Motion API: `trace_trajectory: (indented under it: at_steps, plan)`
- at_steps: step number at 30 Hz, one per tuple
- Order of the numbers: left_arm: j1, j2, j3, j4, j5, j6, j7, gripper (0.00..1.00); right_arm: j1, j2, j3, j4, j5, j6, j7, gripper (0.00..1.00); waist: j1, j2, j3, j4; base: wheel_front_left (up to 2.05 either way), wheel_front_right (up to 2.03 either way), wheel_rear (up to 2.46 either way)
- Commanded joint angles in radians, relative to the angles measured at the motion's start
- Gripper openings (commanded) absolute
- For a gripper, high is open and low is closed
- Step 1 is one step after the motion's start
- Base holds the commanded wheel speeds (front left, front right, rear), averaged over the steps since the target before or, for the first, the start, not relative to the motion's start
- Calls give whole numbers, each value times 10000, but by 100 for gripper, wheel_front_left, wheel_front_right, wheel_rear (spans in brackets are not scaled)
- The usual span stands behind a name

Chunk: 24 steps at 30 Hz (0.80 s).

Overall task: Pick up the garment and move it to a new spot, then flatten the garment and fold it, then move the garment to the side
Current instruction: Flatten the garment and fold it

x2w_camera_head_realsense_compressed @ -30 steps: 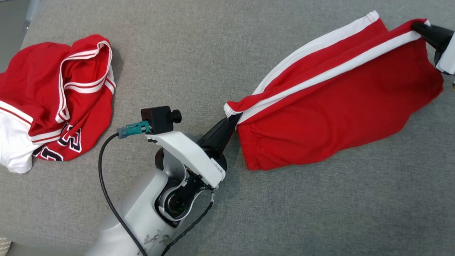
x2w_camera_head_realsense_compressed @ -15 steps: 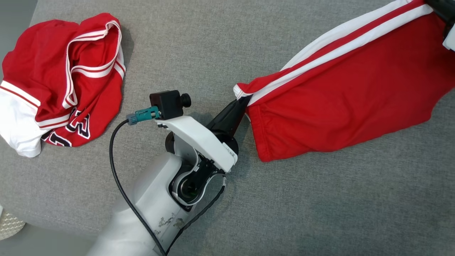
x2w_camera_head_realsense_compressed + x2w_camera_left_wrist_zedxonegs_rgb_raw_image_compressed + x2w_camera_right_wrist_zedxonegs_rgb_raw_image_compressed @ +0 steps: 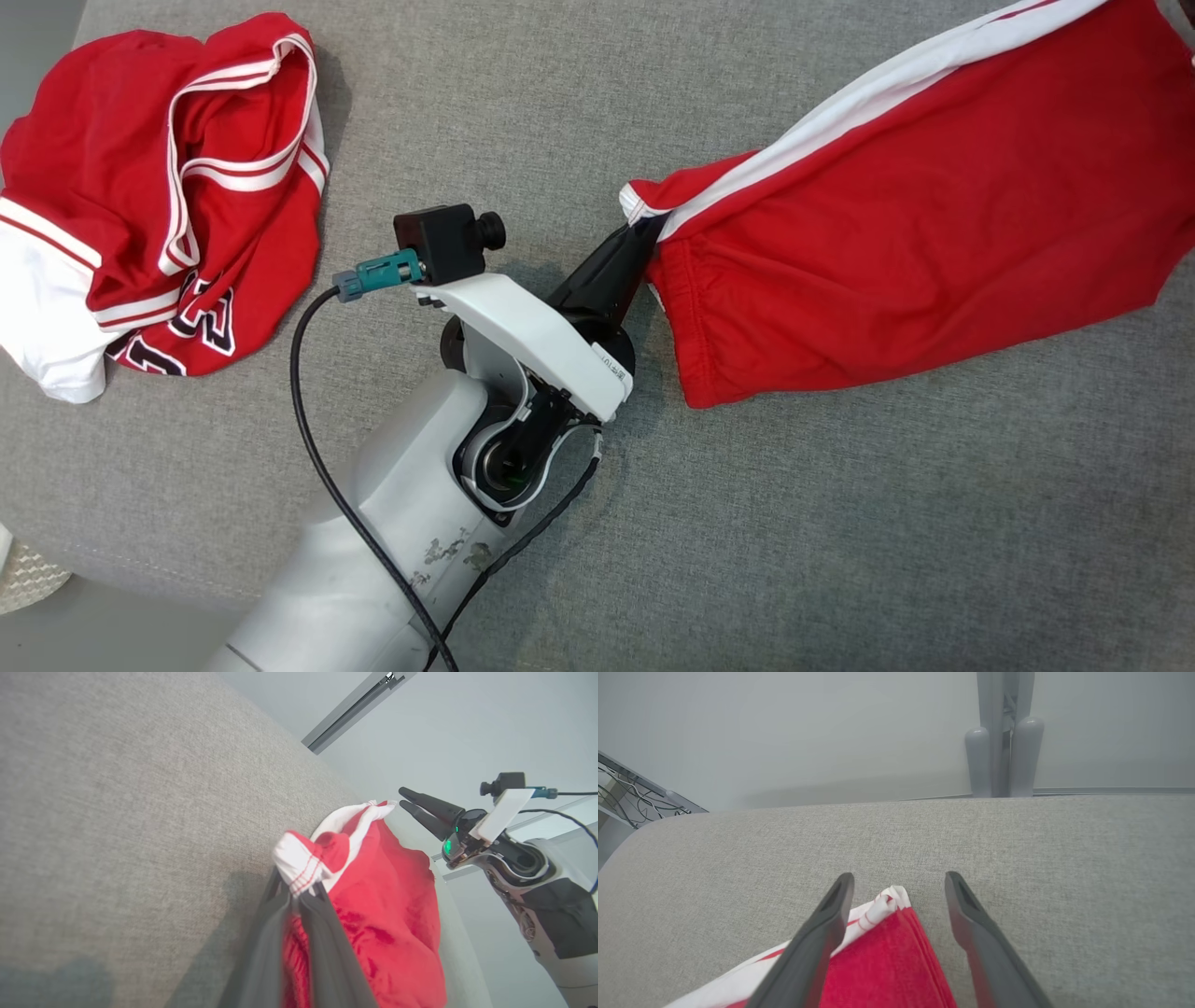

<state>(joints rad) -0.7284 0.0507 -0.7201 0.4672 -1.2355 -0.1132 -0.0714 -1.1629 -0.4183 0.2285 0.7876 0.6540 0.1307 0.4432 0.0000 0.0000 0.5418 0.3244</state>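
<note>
Lying on one grey upholstered surface (image 3: pixel 840 523) in the head view: two garments, well apart.
- Item one, red shorts (image 3: pixel 915 205) with a white side stripe, spread from centre to upper right.
- Item two, a crumpled red jersey (image 3: pixel 159 187) with white trim and dark numerals, at upper left.
- One left gripper (image 3: pixel 627 261), fingers pressed together on the shorts' near corner at the waistband end.
- One black wrist camera (image 3: pixel 443 245) and one black cable (image 3: pixel 308 411) on that arm.

Left wrist view:
- Left gripper (image 3: pixel 295 896), both fingers clamped on a bunched red-and-white corner of the shorts (image 3: pixel 387 914).
- The rest of the cloth trails along the surface towards the right gripper (image 3: pixel 401 797), one unit, whose tips are just beside the far white corner.

Right wrist view:
- Right gripper (image 3: pixel 899 877), two fingers (image 3: pixel 831 914) standing wide apart.
- The far corner of the shorts (image 3: pixel 878 961) lies flat on the surface between them, gripped by neither.
- Two rounded grey posts (image 3: pixel 1001 760) behind.
</note>
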Motion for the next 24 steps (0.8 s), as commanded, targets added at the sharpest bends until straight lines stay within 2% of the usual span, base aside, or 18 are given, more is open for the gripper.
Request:
trace_trajectory:
  at_steps: [1, 3, 4, 5, 6, 16, 20, 24]
  plan:
    - [-103, 21, -49, 157, -101, -54, -38, 0, -136, -34, -5, 74, -154, 0, -261, 100, 0, 0, 18, -24, 0, 0, 0]
    - [-148, 14, -96, 231, -150, -68, -65, 2, -168, -64, -21, 203, -256, -1, -609, 100, 0, 0, 24, -53, 0, 0, 0]
    - [-160, 11, -119, 275, -173, -70, -83, 15, -181, -55, -35, 241, -278, 0, -790, 100, 0, 0, 24, -67, 0, 0, 0]
    - [-171, 11, -114, 346, -203, -4, -122, 39, -176, -37, -57, 276, -271, -1, -976, 100, 0, 0, 19, -84, 0, 0, 0]
    - [-195, 16, -80, 430, -225, 95, -181, 98, -162, -27, -76, 321, -242, -1, -1128, 100, 0, 0, 10, -105, 0, 0, 0]
    - [-440, 120, 21, 1018, 165, 547, -950, 100, 410, -47, -22, 127, 317, -1, -2356, 100, 0, 0, -370, -440, 0, 0, 0]
    - [-507, 295, 101, 1158, 680, 784, -1521, 100, 867, -18, 205, -293, 574, -1, -3092, 100, 0, 0, -751, -659, 0, 0, 0]
    - [-238, 637, 530, 1072, 1477, 1232, -1884, 100, 1562, 130, 233, -872, 1120, 0, -3983, 100, 0, 0, -1401, -993, 0, 0, 0]
